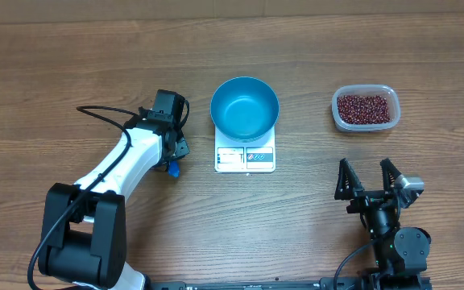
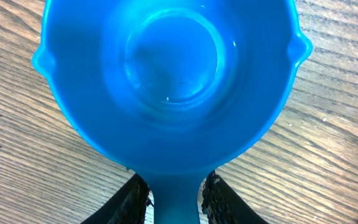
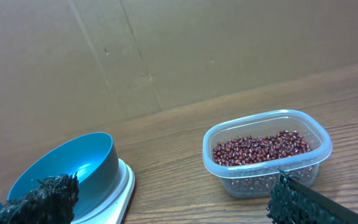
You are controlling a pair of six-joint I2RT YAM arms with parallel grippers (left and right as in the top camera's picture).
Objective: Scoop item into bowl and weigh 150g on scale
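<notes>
Nearest the lens, in the left wrist view, a blue scoop (image 2: 166,74) sits mouth-up on the wooden table (image 1: 71,48), its round cup filling most of the frame. The left gripper (image 2: 176,202) stands over the scoop's handle (image 2: 176,183), with one dark finger (image 2: 132,199) at each side of it. Whether the jaws actually press the handle cannot be told.

Overhead, this gripper is at the left of the table, just beside the scale (image 1: 245,157). The scale is white and square, with its display along the near edge. On it sits the bowl (image 1: 245,106), round, deep and blue, covering most of the platform.

To the right, well apart from the scale, is a clear plastic tub (image 1: 365,107). The beans (image 1: 366,108) lie inside it as a loose dark red-brown layer.

Nearer the front edge, below the tub, the right gripper (image 1: 369,176) hovers with its jaws spread wide, touching nothing. Its wrist view shows tub, bowl and scale ahead.
</notes>
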